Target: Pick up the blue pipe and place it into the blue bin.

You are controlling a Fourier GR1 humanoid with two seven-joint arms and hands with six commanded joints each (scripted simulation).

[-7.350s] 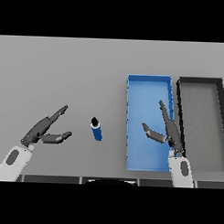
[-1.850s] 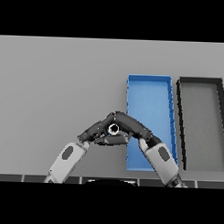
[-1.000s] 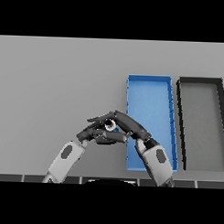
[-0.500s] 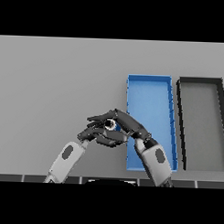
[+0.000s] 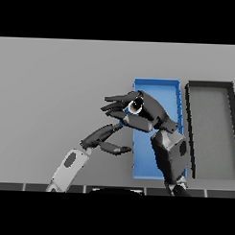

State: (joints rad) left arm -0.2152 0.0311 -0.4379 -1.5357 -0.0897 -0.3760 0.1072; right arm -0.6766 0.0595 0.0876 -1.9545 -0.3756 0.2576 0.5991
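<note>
The blue pipe [image 5: 135, 106] shows mostly as its pale round end, with only a sliver of blue below it. My right hand [image 5: 154, 115] is shut on it, fingers curled round it and pointing left. Hand and pipe are lifted over the left edge of the blue bin [image 5: 156, 84], which lies right of centre. My left hand [image 5: 105, 137] hangs lower and to the left, over the table beside the bin. Its fingers are relaxed and apart from the pipe.
A dark grey bin [image 5: 211, 85] lies right of the blue bin, side by side with it. My right forearm [image 5: 170, 157] covers the near part of the blue bin. Grey table [image 5: 53, 98] stretches to the left.
The pipe has risen and moved right, from the table beside the bin to over its left edge. My left hand has let go of it and stayed behind, lower.
</note>
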